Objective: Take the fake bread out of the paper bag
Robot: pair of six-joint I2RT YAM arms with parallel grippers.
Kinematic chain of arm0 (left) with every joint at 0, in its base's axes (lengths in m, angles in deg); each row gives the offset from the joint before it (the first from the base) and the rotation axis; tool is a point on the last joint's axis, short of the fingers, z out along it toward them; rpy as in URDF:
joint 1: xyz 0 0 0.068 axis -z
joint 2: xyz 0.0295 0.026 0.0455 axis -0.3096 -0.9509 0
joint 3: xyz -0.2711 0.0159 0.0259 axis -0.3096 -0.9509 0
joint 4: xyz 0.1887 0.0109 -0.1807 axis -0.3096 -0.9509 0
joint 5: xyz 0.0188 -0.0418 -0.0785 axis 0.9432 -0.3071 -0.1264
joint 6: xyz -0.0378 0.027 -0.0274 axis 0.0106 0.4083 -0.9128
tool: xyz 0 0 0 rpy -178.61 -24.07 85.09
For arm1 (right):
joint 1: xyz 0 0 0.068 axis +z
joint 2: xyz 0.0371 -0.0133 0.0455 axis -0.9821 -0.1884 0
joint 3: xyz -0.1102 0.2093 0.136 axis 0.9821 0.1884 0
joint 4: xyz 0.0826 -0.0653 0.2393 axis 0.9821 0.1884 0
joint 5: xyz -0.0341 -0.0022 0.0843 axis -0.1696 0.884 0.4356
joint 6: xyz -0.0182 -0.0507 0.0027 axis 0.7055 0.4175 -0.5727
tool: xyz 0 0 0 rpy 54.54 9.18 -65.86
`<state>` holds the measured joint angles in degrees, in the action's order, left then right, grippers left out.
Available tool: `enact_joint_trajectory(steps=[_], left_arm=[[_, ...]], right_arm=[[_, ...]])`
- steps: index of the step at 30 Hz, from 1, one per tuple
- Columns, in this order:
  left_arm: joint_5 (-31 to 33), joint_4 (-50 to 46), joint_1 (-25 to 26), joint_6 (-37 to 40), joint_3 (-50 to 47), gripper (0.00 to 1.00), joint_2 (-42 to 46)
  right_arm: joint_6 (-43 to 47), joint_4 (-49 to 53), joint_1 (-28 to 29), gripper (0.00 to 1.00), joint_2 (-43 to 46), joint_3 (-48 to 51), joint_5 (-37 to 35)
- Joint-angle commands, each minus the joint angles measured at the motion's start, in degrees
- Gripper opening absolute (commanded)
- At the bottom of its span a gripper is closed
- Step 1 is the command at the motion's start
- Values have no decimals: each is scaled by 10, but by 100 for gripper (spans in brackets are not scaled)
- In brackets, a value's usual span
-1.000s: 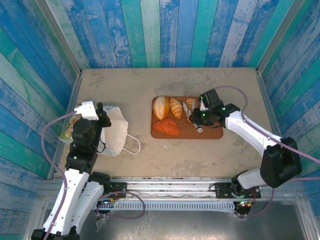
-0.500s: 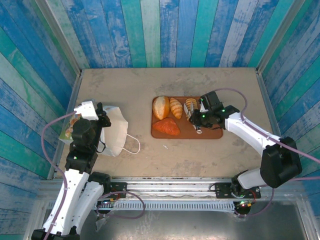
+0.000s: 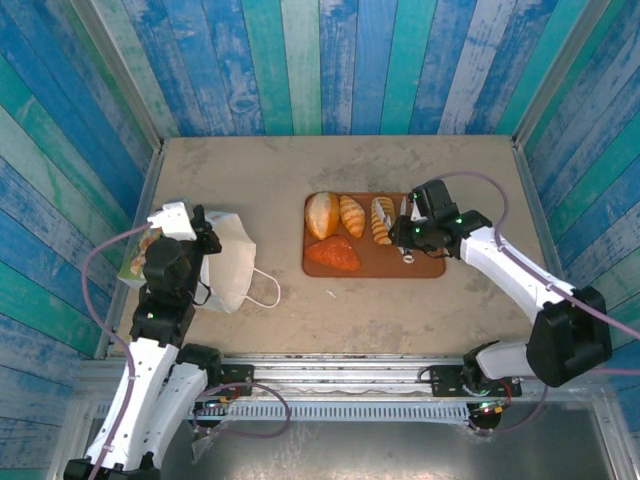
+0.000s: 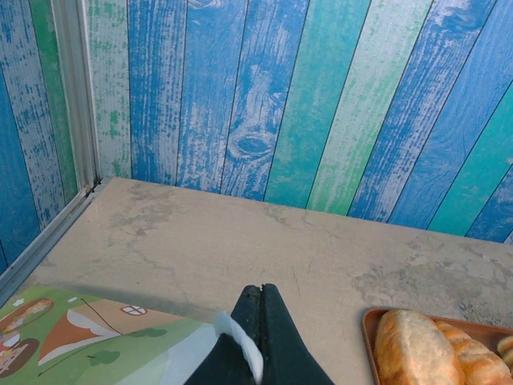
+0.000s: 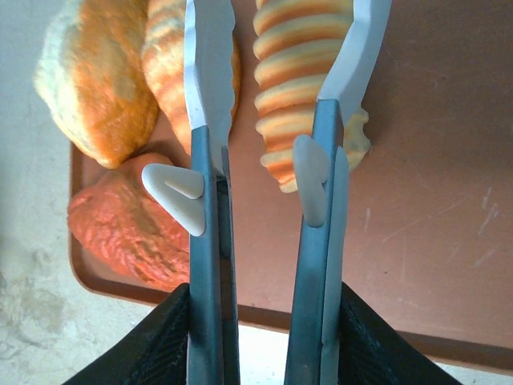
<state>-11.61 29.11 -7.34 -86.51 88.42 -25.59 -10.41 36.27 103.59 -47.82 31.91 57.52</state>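
The white paper bag lies on its side at the table's left, and its green printed side shows in the left wrist view. My left gripper is shut on the bag's white top edge. Several pieces of fake bread lie on the brown tray: a round roll, a ridged loaf, a striped oblong loaf and an orange triangular piece. My right gripper stands over the tray. Its fingers hold grey-blue tongs, whose arms reach over the striped loaf without pinching it.
Blue and green plank walls close in the table on three sides. The bag's cord handle loops out toward the near edge. Bare tabletop lies behind the bag and the tray, and more lies between them.
My right gripper has opened wider and drawn back a little to the right, leaving the striped loaf lying on the tray. The left arm and the bag have not moved.
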Motion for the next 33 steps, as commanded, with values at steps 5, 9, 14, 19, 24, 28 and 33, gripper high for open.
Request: enact_joint_trajectory(steps=[5, 9, 14, 19, 24, 28, 33], left_arm=[[-3, 7, -3, -1, -2, 0, 3], [-4, 8, -3, 0, -1, 0, 1], [-4, 7, -4, 0, -1, 0, 0], [-4, 7, -4, -1, -2, 0, 1], [-4, 7, -5, -1, -2, 0, 2], [-4, 7, -5, -1, -1, 0, 2], [-5, 7, -5, -1, -1, 0, 1]], right_arm=[[35, 19, -3, 36, -55, -24, 71], [35, 3, -3, 32, -47, -17, 91], [26, -27, -3, 30, -39, -7, 111], [15, -17, -4, 32, -47, -6, 90], [12, -8, -4, 40, -38, -6, 63], [19, 9, -4, 47, -8, -11, 27], [37, -14, -3, 45, 69, 4, 18]])
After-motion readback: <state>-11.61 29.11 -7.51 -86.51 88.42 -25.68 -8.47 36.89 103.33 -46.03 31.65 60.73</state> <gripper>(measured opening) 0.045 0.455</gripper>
